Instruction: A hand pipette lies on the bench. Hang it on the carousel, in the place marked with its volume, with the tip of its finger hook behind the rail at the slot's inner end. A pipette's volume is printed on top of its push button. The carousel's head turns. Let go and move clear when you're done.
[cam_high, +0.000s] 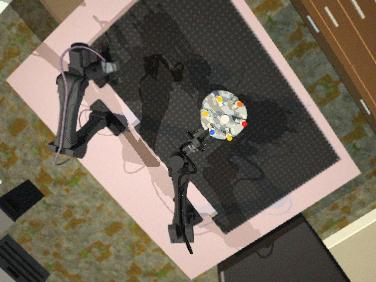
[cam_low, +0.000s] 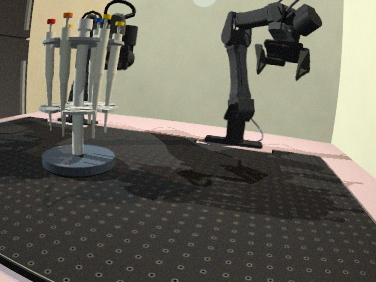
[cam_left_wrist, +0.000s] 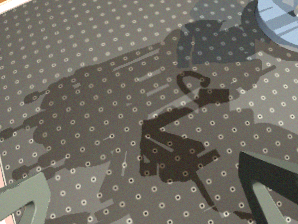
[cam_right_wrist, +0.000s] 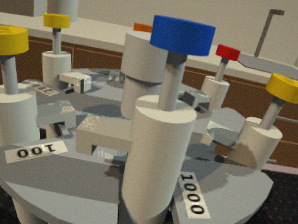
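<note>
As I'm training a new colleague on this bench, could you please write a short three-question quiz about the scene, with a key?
1. How many yellow push buttons top the pipettes on the carousel?
A) one
B) two
C) three

2. True or false: the left gripper is closed on a pipette.

3. Fill in the number: in the right wrist view, the label just right of the pipette with the blue button reads ____.

Key: 1. C; 2. false; 3. 1000
</note>
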